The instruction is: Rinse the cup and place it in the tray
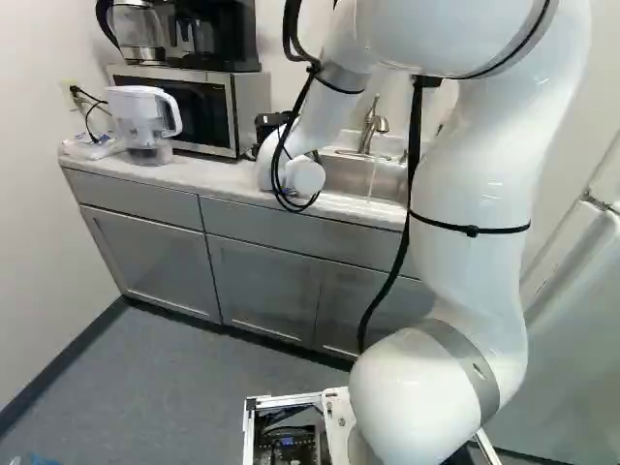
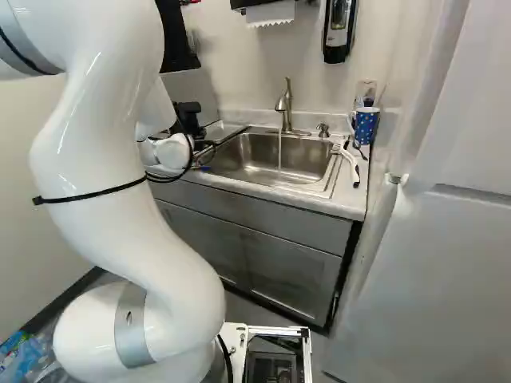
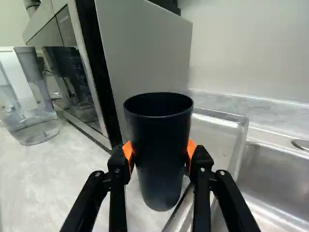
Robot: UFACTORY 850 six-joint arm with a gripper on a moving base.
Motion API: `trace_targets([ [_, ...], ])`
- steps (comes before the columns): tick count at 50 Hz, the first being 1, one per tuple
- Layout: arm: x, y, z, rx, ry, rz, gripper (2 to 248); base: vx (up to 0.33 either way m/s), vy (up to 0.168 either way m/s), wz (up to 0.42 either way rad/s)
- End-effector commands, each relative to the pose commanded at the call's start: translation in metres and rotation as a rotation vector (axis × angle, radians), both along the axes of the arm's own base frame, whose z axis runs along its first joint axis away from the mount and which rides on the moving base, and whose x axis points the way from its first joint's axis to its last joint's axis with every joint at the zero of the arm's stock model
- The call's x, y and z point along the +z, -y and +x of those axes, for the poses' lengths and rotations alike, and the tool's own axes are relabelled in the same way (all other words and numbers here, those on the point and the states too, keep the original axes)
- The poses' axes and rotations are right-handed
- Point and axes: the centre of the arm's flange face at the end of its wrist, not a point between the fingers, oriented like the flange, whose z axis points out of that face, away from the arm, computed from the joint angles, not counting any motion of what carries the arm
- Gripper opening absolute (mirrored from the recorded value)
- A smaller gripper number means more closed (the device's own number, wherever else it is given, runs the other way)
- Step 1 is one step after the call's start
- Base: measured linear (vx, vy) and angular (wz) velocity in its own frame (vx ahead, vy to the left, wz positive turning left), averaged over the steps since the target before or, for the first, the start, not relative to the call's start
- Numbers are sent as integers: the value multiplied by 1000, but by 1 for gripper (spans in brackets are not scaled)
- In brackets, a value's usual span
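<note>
We've got 1 dk. cup (image 3: 159, 154), 1 metal tray (image 3: 243, 126), 1 blue dotted mug (image 2: 366, 126), 1 pitcher (image 1: 145, 116), 1 m'wave (image 1: 199, 109), 1 coffee mkr. (image 1: 228, 39), 1 sink (image 2: 247, 163), 1 faucet (image 2: 286, 108), 1 sm. pump (image 2: 322, 130) & 2 wall dispensers (image 2: 338, 28), 1 w/ paper. We can't get an exact no. for sm. items nr. the mug.

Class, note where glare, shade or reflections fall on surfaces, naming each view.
Wrist view: glare on the tray and sink, the cup dark, reflections in the microwave door; right base view: highlights in the sink; left base view: faint sheen on the arm.
</note>
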Motion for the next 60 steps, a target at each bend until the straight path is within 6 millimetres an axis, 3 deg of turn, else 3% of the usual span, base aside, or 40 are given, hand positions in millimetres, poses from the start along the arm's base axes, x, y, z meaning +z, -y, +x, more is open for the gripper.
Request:
trace_targets([
  [15,9,6,-1,-10,16,5,123,0,0,0],
  [60,54,74,-7,-130,69,19,123,0,0,0],
])
